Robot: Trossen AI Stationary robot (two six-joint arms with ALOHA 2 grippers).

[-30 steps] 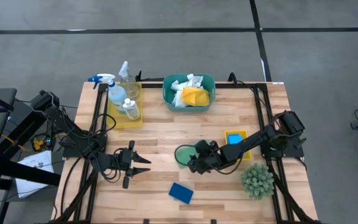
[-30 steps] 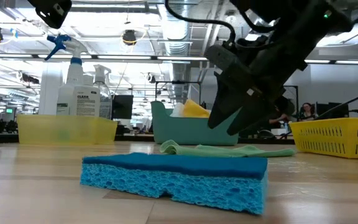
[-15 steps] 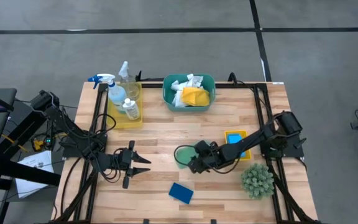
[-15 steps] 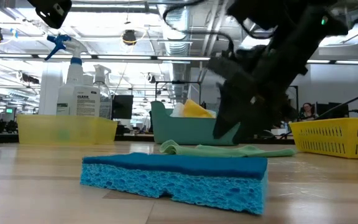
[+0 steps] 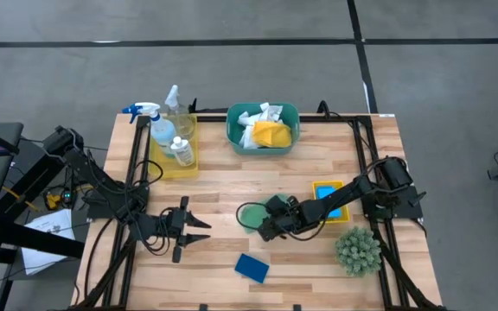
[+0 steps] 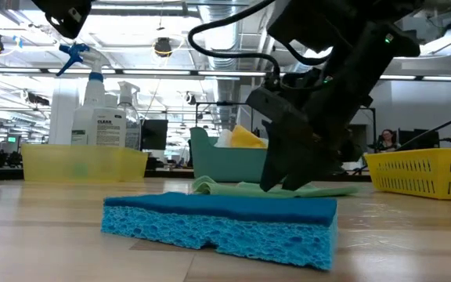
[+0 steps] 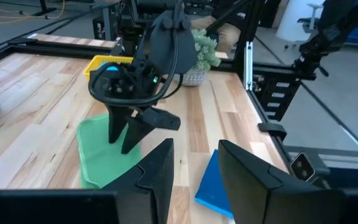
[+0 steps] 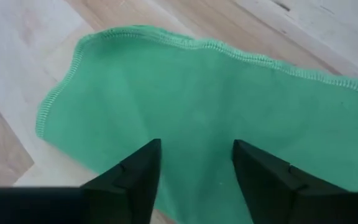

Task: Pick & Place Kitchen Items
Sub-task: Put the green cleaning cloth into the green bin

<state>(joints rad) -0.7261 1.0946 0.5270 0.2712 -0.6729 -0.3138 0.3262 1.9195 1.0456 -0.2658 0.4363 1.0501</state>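
Green cloth (image 8: 229,118), flat, stitched-edged, under right gripper (image 8: 194,171), parted jaws.

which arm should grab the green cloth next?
Right. The right gripper is open with its fingers down over the green cloth, which fills its wrist view. The left gripper, also open, waits apart from the cloth, nearer the table's left side.

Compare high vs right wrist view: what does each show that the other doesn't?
High only: the parked left gripper with fingers open, the dark-blue sponge, the spray bottle in its yellow tray, the teal basin, and the spiky plant.
Right wrist only: the green cloth's stitched hem close up, framed by the open right gripper.
Both: the cloth lying on the table.
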